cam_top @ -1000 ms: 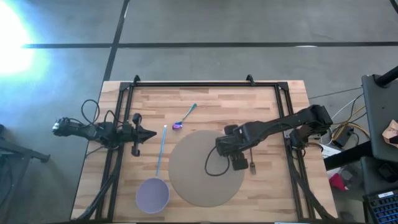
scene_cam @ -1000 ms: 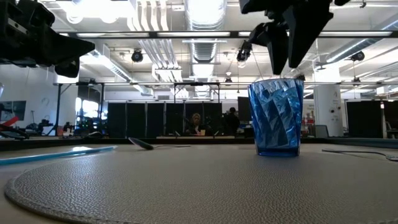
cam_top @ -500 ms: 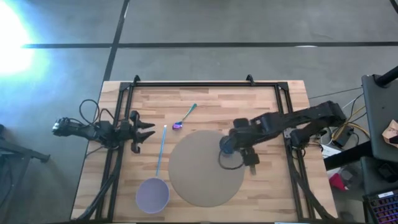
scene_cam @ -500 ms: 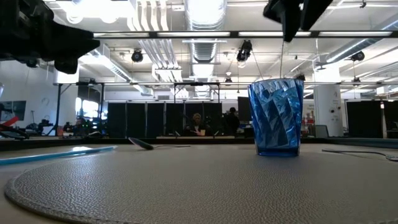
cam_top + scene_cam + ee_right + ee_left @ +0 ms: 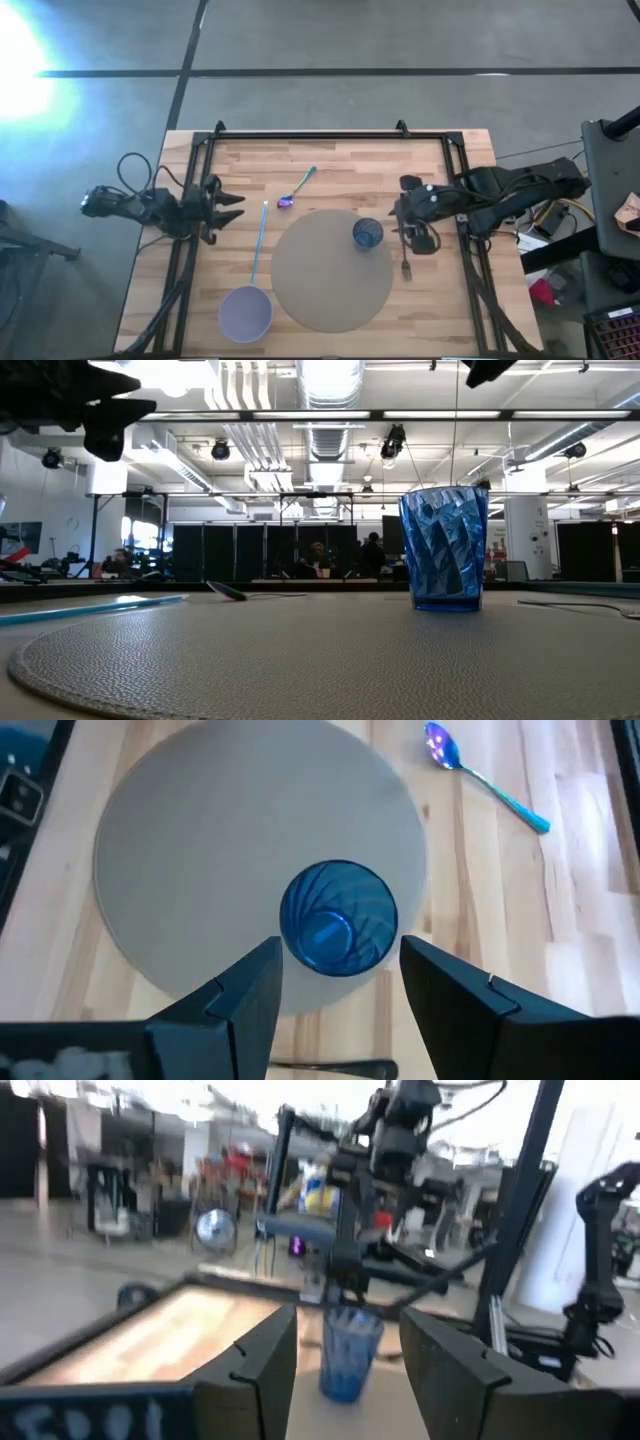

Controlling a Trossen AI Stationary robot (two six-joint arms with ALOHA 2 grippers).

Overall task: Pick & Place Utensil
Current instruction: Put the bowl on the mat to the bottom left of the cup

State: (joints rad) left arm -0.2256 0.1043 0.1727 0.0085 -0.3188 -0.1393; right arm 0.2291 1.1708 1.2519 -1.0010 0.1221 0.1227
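the left end effector [image 5: 232, 207] hung at the left edge of the pale wooden surface [image 5: 340, 160], fingers spread, gripping nothing. beside it lay a long light-blue straw [image 5: 258, 243] and a lilac bowl [image 5: 245, 311]. the spoon [image 5: 296, 188] rested just past the round grey mat [image 5: 330, 280]. a blue cup [image 5: 367, 233] stood upright on the mat's right edge. the right end effector [image 5: 403, 215] sat near it, spread wide and empty, with a dark fork [image 5: 406, 262] close by. beyond was a large hall with ceiling lights [image 5: 330, 380].

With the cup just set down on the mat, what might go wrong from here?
The blue cup stands near the round mat's edge, and the open right end effector is close beside it; a careless swing might tip it. The spoon lies flat on the wood, so a pinch may slip.
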